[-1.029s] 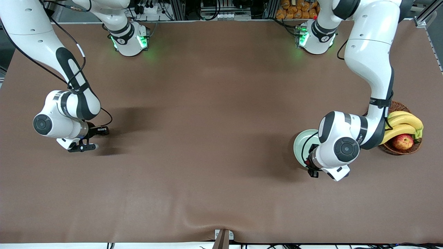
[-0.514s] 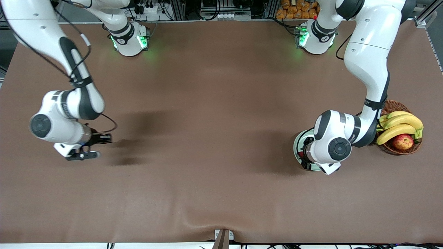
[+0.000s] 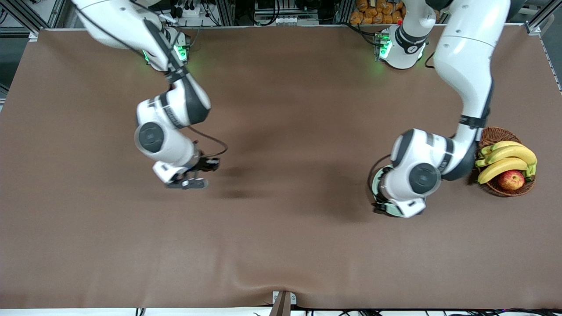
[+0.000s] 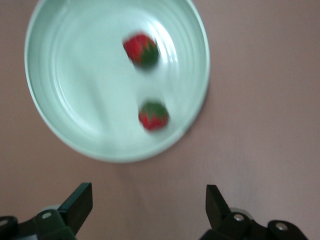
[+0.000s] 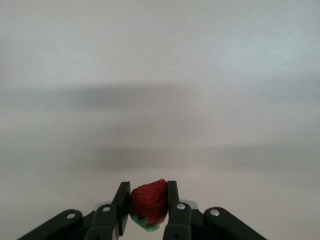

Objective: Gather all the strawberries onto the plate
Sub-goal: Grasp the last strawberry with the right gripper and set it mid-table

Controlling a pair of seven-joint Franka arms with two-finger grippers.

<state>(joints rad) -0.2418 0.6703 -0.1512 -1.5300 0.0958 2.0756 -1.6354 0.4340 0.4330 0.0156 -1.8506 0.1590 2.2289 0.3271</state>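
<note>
Right gripper [image 5: 148, 210] moved plateward gripping strawberry [image 5: 149, 201]; plate [image 4: 60, 135] holds two.

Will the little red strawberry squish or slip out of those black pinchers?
Probably neither. The right gripper grips the small red strawberry by its sides, and its shape looks unsquashed. Let go, it may roll: it is rounded like the two strawberries on the mint-green plate.

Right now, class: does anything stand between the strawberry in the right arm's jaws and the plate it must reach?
Yes: the left gripper hangs open over the plate, above two strawberries. Only bare table lies between plate and right gripper, clamping its strawberry.
</note>
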